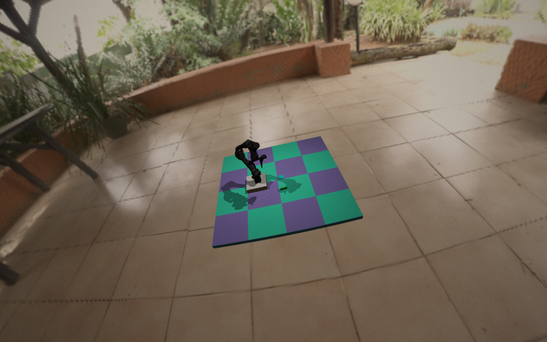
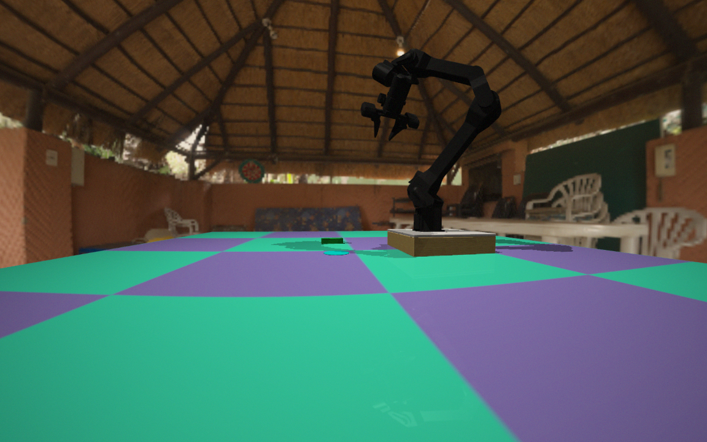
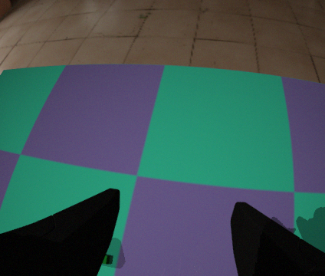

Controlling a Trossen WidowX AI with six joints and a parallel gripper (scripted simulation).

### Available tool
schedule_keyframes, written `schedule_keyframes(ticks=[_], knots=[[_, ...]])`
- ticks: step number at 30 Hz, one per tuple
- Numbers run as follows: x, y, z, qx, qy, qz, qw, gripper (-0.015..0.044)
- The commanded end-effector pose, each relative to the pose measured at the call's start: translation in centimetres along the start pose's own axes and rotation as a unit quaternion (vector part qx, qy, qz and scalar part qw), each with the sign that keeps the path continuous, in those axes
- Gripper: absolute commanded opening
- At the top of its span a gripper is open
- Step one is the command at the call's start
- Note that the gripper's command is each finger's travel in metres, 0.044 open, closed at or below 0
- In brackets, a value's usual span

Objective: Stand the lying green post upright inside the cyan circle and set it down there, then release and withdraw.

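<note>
The green post (image 1: pixel 283 187) (image 2: pixel 332 240) lies on its side on a green square of the mat. In the wrist view a small part of the post (image 3: pixel 107 259) shows at the bottom, beside the left finger, which may hide the rest. The flat cyan circle (image 1: pixel 281 176) (image 2: pixel 336 253) lies near the post, toward the exterior camera, with nothing on it. It is not visible in the wrist view. My gripper (image 1: pixel 261 166) (image 2: pixel 383 137) (image 3: pixel 177 206) is partly open and empty. It is high above the mat with its fingers pointing down, off to the arm-base side of the post and circle.
The checkered green and purple mat (image 1: pixel 305 212) (image 2: pixel 207 357) (image 3: pixel 208 126) lies under everything. The arm's base block (image 1: pixel 257 190) (image 2: pixel 455 245) stands on it close to the post and circle. The arm's shadow falls around the post.
</note>
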State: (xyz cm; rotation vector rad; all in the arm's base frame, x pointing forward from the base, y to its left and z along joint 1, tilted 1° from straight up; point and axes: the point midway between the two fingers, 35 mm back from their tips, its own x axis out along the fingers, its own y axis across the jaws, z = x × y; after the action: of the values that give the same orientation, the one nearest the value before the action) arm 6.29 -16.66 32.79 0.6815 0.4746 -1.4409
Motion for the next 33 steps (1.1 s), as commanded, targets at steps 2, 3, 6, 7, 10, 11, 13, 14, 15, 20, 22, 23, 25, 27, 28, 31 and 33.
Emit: schedule_keyframes(ticks=[2,3,6,7,10,11,13,14,15,20,22,23,25,27,28,31,33], knots=[[3.8,4.4,-1.5,-0.165,0.08,0.028,0.983,0.0233],[4.6,5.2,-2.0,-0.197,0.095,0.034,0.975,0.0233],[6.7,7.7,-3.6,-0.291,0.138,0.058,0.945,0.0233],[7.4,8.4,-4.2,-0.321,0.152,0.067,0.932,0.0233],[9.4,10.6,-6.3,-0.408,0.191,0.095,0.887,0.0233],[10.0,11.3,-7.0,-0.436,0.204,0.106,0.87,0.0233],[11.2,12.6,-8.7,-0.488,0.228,0.128,0.833,0.0233],[11.8,13.2,-9.6,-0.512,0.24,0.14,0.813,0.0233],[12.3,13.8,-10.5,-0.536,0.251,0.152,0.792,0.0233],[14.7,16.2,-15.6,-0.638,0.301,0.215,0.675,0.0233],[15.3,16.7,-17.0,-0.661,0.312,0.233,0.641,0.0233],[15.4,16.7,-17.2,-0.664,0.313,0.236,0.637,0.0233],[15.4,16.7,-17.2,-0.664,0.313,0.236,0.637,0.0233],[15.4,16.7,-17.2,-0.664,0.313,0.236,0.637,0.0233],[15.4,16.7,-17.2,-0.664,0.313,0.236,0.637,0.0233],[16.1,16.8,-17.8,-0.664,0.313,0.236,0.637,0.0233],[17.9,16.8,-19.5,-0.664,0.313,0.236,0.637,0.0233]])
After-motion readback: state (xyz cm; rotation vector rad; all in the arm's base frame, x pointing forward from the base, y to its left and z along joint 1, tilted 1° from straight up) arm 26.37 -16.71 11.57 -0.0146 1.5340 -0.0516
